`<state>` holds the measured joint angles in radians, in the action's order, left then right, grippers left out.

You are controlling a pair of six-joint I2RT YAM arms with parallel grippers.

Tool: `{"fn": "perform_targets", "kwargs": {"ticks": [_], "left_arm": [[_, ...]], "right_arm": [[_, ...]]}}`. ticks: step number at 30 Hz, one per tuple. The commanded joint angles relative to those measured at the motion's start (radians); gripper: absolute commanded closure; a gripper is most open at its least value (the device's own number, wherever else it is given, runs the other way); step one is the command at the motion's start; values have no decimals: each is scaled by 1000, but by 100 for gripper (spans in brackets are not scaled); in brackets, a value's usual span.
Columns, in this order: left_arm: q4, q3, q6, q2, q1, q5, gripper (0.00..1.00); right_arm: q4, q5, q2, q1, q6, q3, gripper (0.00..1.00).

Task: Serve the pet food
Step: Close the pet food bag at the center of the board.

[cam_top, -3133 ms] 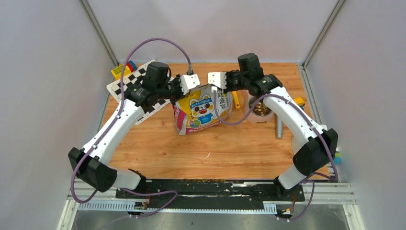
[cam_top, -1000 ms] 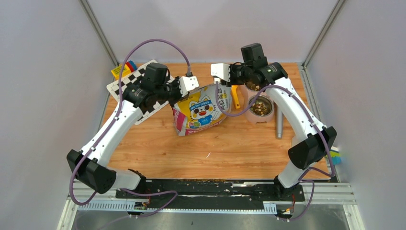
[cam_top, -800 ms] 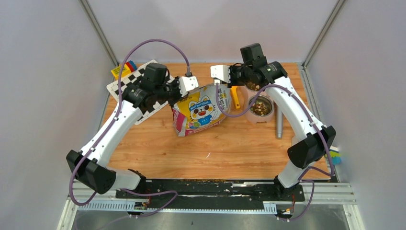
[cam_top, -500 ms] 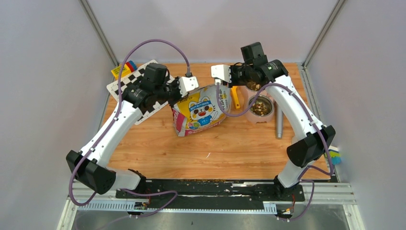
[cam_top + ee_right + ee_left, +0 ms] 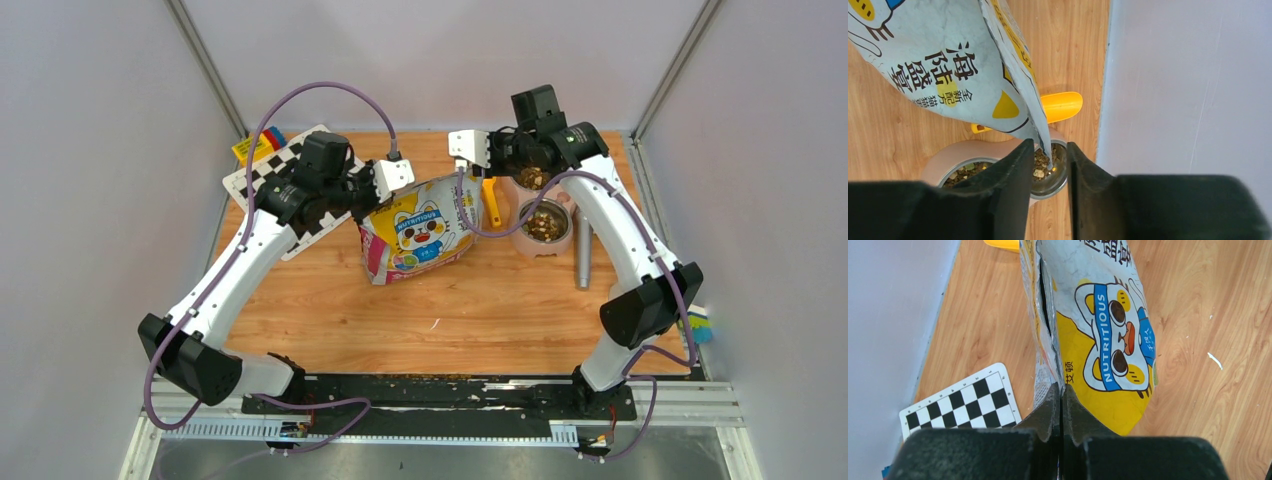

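- My left gripper (image 5: 1060, 390) is clenched on the side edge of the cat-food bag (image 5: 1108, 340). Its two fingers meet with the foil pinched between them.
- The bag stretches away from that gripper, cartoon cat face up, with a narrow slit open along the pinched edge.
- My right gripper (image 5: 1050, 150) is released. Its fingers stand apart, and the bag's opposite corner hangs between them without being squeezed.
- The pet food (image 5: 1040, 162), small brown pellets, lies directly below the right gripper in a pink feeding bowl (image 5: 948, 155). Pellets show in the metal cup under the fingers and in the well beside it.
- A yellow scoop (image 5: 1060, 107) lies on the wooden table (image 5: 450, 310) just beyond the bowl, partly under the bag. Neither gripper holds it.
- My reading of progress: food already sits in both wells, so most of the serving looks done.
- I cannot tell how full the wells are from these views.
- What seems left is any topping up, then setting the bag down and letting go of it.
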<state>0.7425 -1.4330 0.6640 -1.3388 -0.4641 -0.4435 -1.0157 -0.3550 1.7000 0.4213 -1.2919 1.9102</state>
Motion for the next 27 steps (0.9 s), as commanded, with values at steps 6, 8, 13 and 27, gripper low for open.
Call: {"fn": "perform_targets", "kwargs": {"ticks": [6,8,13,27], "left_arm": [[-70,-55,17,89,4,-40,100],[-68,-57,17,87,4,-42,100],[-64,-62,15,84,4,-44,100],[-58,-75,6,77,4,-60,100]], "right_arm": [[-7,8,3,-9,-42,24,100],[-8,-14,-9,-11,-50,23,100],[2,-58,-31,-10,-58,24,97],[30,-97,-47,47,-49,-36,54]]}}
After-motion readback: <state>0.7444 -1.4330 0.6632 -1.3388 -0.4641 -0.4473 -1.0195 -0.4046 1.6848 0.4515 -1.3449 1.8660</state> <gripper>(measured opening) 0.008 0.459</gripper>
